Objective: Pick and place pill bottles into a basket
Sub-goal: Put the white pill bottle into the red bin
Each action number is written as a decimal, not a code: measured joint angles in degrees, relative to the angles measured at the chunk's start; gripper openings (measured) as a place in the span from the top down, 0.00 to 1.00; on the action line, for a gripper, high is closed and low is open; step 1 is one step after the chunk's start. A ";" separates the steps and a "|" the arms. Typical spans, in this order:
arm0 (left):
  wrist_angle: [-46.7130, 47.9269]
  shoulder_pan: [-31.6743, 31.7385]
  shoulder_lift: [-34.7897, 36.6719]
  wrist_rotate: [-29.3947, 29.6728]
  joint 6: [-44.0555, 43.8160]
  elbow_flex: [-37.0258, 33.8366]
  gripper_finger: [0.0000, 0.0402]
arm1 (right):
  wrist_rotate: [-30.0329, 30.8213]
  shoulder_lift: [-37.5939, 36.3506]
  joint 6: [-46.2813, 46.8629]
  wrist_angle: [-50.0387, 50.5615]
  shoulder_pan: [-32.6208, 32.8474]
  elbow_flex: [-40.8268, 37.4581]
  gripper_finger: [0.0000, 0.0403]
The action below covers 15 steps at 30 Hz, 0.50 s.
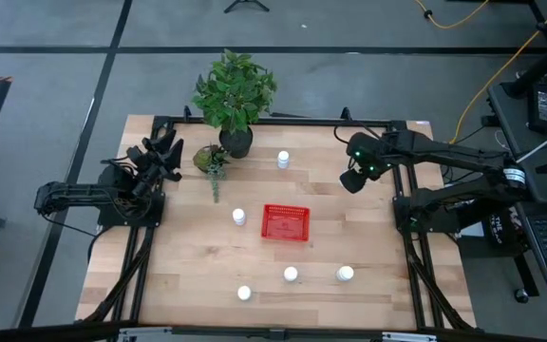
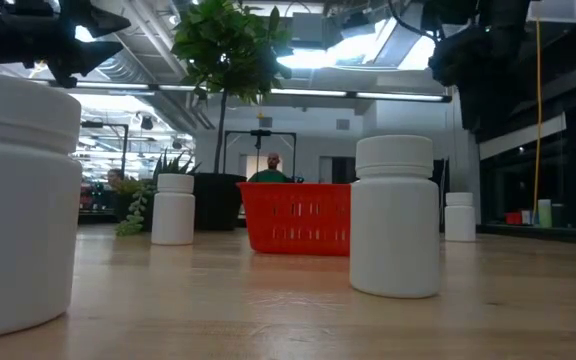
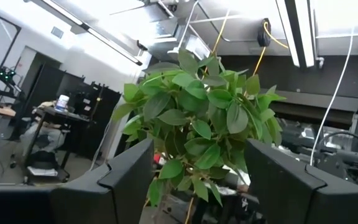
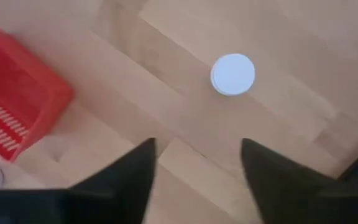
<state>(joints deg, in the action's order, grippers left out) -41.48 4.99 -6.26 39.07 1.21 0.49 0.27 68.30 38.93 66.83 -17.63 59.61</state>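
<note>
Five pill bottles (image 1: 239, 217) stand scattered on the tabletop (image 1: 179, 256) around the empty red basket (image 1: 285, 222). Right hand (image 1: 354, 179) hovers open beyond it, holding nothing; left hand (image 1: 164, 152) waits open by the plant (image 1: 235, 90).

Potted plant (image 1: 234, 93), small succulent (image 1: 206, 158) beside

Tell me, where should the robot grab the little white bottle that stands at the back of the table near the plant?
Probably by its round sides, coming straight down from above. The pill bottle stands upright, cap up, with bare table all around it, so open fingers can drop either side. The right gripper is open above the table with a bottle ahead of it.
</note>
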 joint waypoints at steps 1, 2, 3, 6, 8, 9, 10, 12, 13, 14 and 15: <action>0.14 -0.01 0.00 0.00 0.00 0.00 0.39 | 0.01 0.70 0.83 0.01 -0.05 0.00 0.32; 0.14 0.00 -0.01 0.00 -0.01 0.00 0.39 | 0.03 1.55 1.35 0.01 -0.19 0.00 0.26; 0.12 0.00 0.00 0.00 -0.22 0.00 0.39 | 0.25 2.52 1.42 -0.09 -0.41 0.00 0.21; 0.23 0.00 0.00 0.54 -0.93 0.00 0.39 | 2.07 6.58 -0.14 -0.71 -1.58 0.00 0.09; 0.68 0.00 -0.01 0.63 -0.91 0.02 0.39 | 2.67 9.74 -1.66 -1.01 -2.68 0.00 0.05; 0.70 -0.01 -0.02 0.91 -0.94 0.02 0.39 | 2.69 11.33 -2.13 -1.09 -3.17 0.00 0.04; 0.67 -0.01 0.00 1.31 -0.97 0.02 0.39 | 2.82 13.03 -3.07 -1.17 -3.62 0.00 0.04; 0.67 0.00 0.00 1.65 -1.03 0.02 0.39 | 4.33 16.32 -4.68 -1.72 -4.31 -0.02 0.04; 0.67 -0.02 0.00 1.73 -1.03 0.02 0.39 | 5.07 17.83 -5.29 -2.07 -4.56 -0.02 0.04; 0.67 0.00 0.00 1.79 -1.03 0.02 0.39 | 5.48 19.24 -6.27 -2.56 -4.83 -0.02 0.04; 0.67 -0.01 0.00 1.79 -1.10 0.02 0.39 | 5.63 20.49 -6.86 -3.25 -5.10 -0.02 0.04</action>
<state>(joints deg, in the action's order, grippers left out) -40.82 4.98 -6.26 40.86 0.11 0.51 5.90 88.79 32.08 63.58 -22.73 59.59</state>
